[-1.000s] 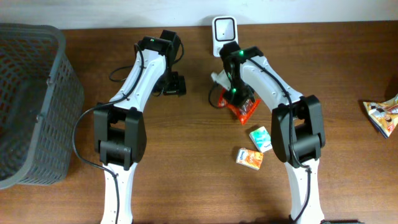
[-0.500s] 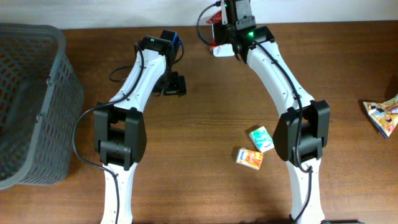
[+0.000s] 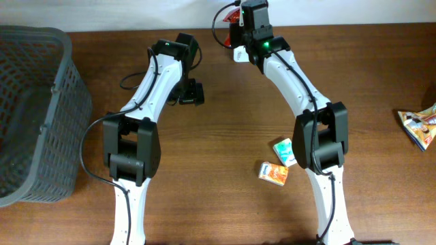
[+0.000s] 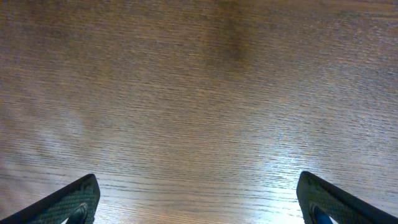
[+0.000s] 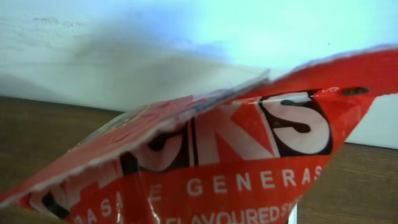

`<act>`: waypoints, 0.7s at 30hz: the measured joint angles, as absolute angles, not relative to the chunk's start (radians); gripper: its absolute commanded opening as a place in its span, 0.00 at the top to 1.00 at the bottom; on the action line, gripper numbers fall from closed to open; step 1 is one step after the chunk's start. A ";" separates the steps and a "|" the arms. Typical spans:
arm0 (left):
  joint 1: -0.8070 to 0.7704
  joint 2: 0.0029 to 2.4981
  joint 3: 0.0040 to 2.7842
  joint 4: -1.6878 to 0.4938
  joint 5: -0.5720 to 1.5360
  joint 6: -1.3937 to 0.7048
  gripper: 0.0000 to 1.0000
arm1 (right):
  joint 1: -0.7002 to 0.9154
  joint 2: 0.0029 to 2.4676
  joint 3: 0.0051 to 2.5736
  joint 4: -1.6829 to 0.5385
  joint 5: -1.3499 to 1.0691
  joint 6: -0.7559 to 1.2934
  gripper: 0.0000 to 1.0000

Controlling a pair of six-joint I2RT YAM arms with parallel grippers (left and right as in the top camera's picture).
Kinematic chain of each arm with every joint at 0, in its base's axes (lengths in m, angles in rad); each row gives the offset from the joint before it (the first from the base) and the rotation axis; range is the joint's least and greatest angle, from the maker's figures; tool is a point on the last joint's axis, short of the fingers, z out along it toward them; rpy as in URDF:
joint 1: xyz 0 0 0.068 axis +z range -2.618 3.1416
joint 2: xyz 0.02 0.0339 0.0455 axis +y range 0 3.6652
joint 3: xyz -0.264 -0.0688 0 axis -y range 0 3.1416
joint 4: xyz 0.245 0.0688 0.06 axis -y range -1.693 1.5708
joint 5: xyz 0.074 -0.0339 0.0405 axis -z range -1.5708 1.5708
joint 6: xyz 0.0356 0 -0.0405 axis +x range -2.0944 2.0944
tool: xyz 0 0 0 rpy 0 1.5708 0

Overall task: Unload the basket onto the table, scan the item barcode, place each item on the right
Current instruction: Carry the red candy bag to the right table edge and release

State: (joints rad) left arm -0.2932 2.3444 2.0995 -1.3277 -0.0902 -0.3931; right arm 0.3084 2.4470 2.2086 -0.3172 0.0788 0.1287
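The table is brown wood, finely grained, with a soft sheen. The basket at its left edge is grey matt plastic mesh. The snack packet is glossy red film, creased. The orange carton looks like printed card. The left arm has smooth white plastic shells.

I count one grey basket, one red snack packet and one colourful packet. I also see two small cartons: a green-white carton and an orange carton.
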 measured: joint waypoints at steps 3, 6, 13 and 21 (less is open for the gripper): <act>-0.293 2.344 2.099 -1.328 -0.090 -0.393 0.01 | 0.287 2.409 2.209 -0.369 0.085 0.130 0.89; -0.293 2.345 2.099 -1.327 -0.090 -0.393 0.01 | 0.223 2.286 2.208 -0.506 0.144 0.139 0.90; -0.293 2.345 2.099 -1.337 -0.090 -0.393 0.01 | -0.139 2.149 2.225 -0.972 0.360 0.278 0.92; -0.293 2.345 2.099 -1.336 -0.090 -0.393 0.01 | -0.498 2.267 2.224 -1.122 0.353 0.313 0.49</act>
